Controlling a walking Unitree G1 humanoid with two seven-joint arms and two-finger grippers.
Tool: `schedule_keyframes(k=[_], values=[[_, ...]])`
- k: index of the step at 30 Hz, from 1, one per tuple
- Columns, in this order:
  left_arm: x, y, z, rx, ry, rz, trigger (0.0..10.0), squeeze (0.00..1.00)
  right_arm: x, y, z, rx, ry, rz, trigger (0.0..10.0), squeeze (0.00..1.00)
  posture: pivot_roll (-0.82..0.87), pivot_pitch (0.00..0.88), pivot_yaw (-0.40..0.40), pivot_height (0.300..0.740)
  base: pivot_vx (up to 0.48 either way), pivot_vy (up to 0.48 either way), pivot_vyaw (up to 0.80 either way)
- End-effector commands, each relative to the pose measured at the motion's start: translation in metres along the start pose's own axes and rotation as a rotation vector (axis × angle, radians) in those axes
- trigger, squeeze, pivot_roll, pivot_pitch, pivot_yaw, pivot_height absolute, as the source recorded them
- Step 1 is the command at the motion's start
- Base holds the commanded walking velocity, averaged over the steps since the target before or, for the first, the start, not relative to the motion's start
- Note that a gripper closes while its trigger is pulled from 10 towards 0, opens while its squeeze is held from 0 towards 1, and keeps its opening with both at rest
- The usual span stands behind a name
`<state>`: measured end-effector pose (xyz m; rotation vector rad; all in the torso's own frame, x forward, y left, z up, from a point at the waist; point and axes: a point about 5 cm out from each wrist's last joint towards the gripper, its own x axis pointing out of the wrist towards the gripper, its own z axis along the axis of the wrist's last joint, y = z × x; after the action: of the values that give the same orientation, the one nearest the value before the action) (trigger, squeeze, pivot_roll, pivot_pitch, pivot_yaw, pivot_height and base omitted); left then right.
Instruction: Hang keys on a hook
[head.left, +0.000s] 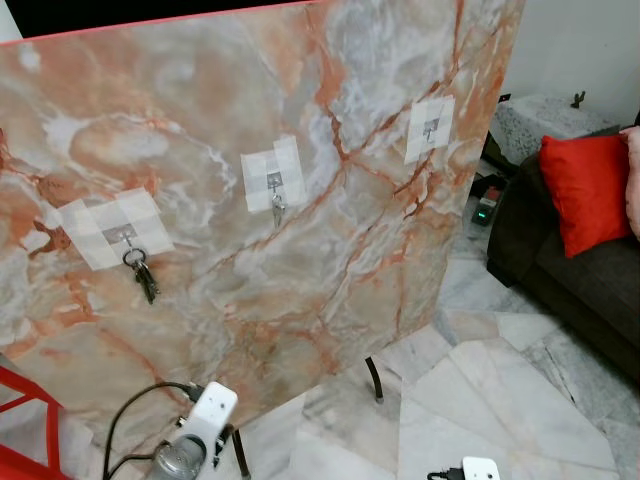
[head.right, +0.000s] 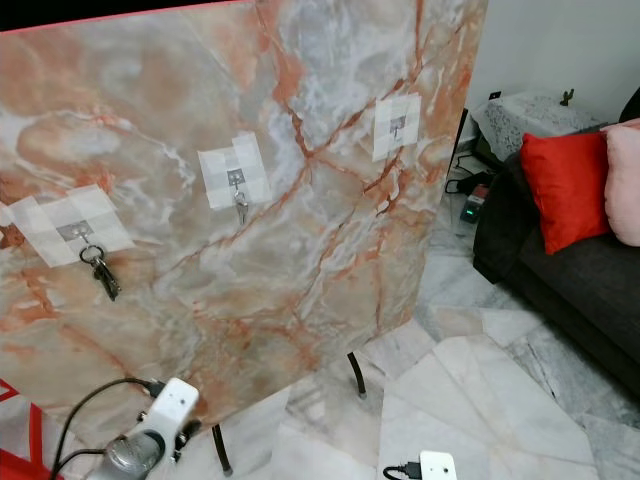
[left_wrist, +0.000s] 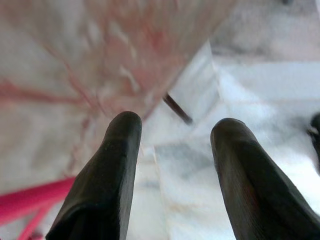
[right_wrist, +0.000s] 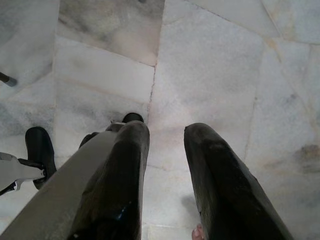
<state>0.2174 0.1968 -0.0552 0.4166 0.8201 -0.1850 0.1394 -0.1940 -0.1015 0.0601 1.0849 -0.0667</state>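
Nearest, at six o'clock, my left gripper (left_wrist: 172, 165) hangs low with its fingers apart and nothing between them, pointing at the foot of the marble board (head.left: 300, 300) and the pale floor (right_wrist: 210, 75). My right gripper (right_wrist: 167, 170) is down at about five o'clock, fingers likewise spread and empty over the tiles.

Farther out, at ten o'clock on the board, the keys (head.left: 143, 275) already dangle from the left hook (head.left: 124, 236), ring over the peg. A single key (head.left: 278, 209) hangs from the middle hook (head.left: 273, 182); the right hook (head.left: 430, 127) at one o'clock looks bare.

I judge such keys light, hard and slippery, apt to swing; pinching the ring would serve best. Beyond, at three o'clock, a dark sofa (head.left: 560, 280) holds a red cushion (head.left: 588, 190).
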Motion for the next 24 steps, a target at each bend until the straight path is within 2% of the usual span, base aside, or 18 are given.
schedule_keyframes(k=[1,2,6,10,14,24], values=[[0.0,0.001,-0.008,-0.037,0.032,0.014,10.0,0.0,0.0,-0.001,0.001,-0.002,-0.005,-0.003,10.0,0.0,-0.02,0.0,-0.029,0.722,0.0,0.0,0.0],[-0.002,-0.004,-0.024,-0.1,0.094,0.02,10.0,0.0,0.0,-0.001,0.0,-0.001,-0.005,-0.002,10.0,0.0,-0.02,0.0,-0.026,0.722,0.0,0.0,0.0],[-0.006,-0.008,-0.043,-0.146,0.164,0.034,10.0,0.0,0.0,0.0,0.001,-0.007,-0.01,-0.004,10.0,0.0,-0.03,0.0,-0.021,0.722,0.0,0.0,0.0],[-0.006,-0.008,-0.045,-0.192,0.155,0.06,10.0,0.0,0.0,0.0,0.001,-0.024,-0.015,0.0,10.0,0.0,-0.03,0.0,-0.024,0.722,0.0,0.0,0.0],[-0.005,-0.007,-0.044,-0.203,0.151,0.067,10.0,0.0,0.0,0.0,0.003,-0.047,-0.016,0.008,10.0,0.0,-0.02,0.0,-0.03,0.722,0.0,0.0,0.8],[-0.006,-0.001,-0.048,-0.242,0.181,0.11,10.0,0.0,0.001,0.002,0.005,-0.017,-0.023,0.015,10.0,0.0,-0.02,0.0,-0.03,0.722,0.0,0.0,0.8]])
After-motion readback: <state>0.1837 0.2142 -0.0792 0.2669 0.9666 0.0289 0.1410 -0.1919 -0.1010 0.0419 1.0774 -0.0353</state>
